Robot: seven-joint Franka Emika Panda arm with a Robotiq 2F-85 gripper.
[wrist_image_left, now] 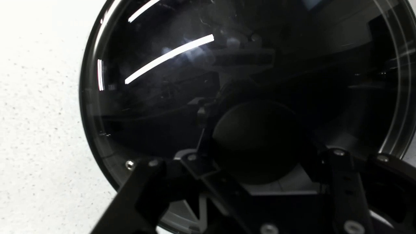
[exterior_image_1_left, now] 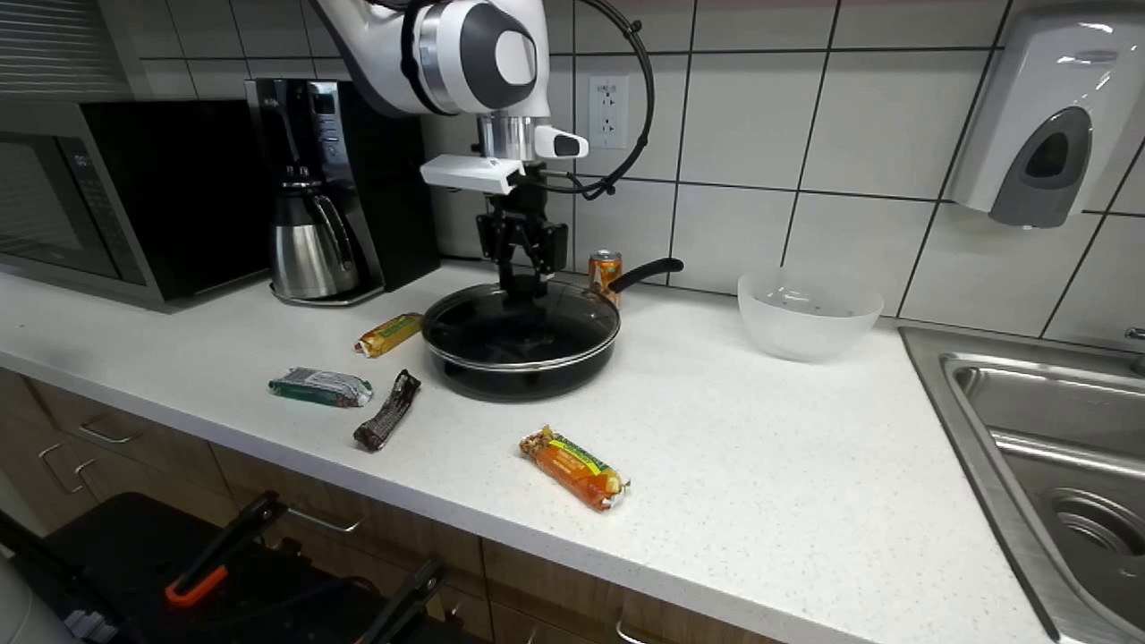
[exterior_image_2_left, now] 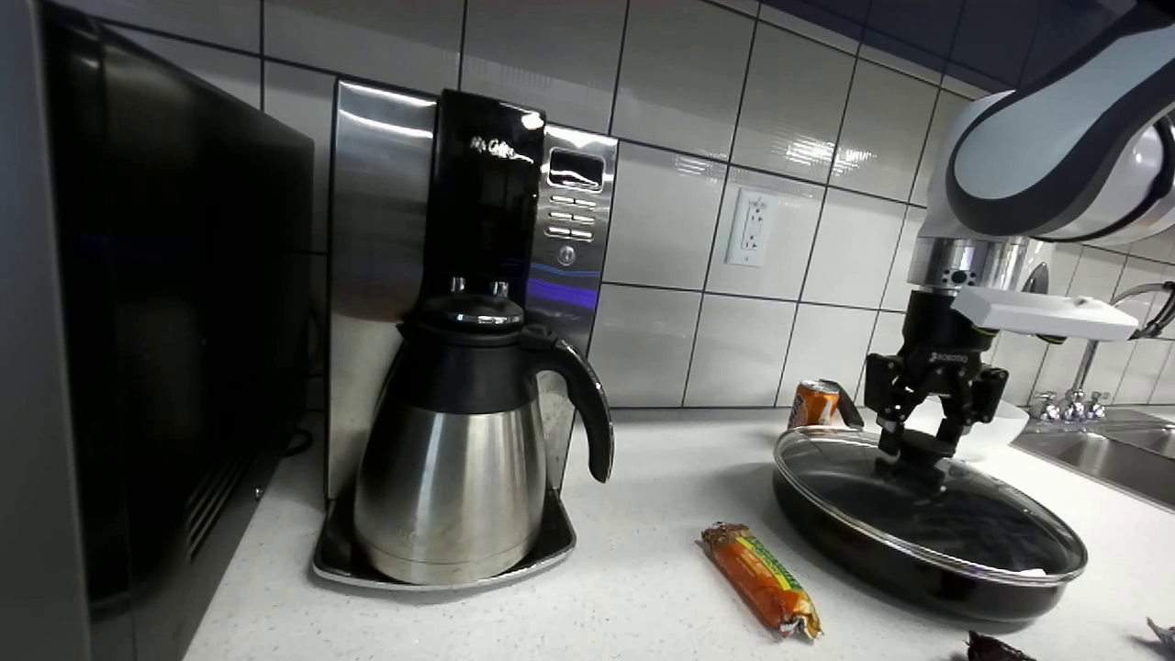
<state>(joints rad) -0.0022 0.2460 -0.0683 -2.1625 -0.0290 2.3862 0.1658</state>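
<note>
The jaws point straight down, one on each side of the knob (wrist_image_left: 256, 143), presumably because it is the only raised part of the lid (exterior_image_2_left: 1001, 528), but I cannot tell whether they grip it; the lid covers the pan (exterior_image_1_left: 523, 380) towards the back edge of the counter (exterior_image_1_left: 760, 501). The handle (exterior_image_1_left: 653, 270) points to that edge, where a can (exterior_image_2_left: 813, 404) crowds it. An orange bar (exterior_image_1_left: 575, 468), a dark bar (exterior_image_1_left: 387, 411) and a green bar (exterior_image_1_left: 320, 387) lie towards the front edge, while a bowl (exterior_image_1_left: 805, 326) stands near the sink (exterior_image_1_left: 939, 394).
</note>
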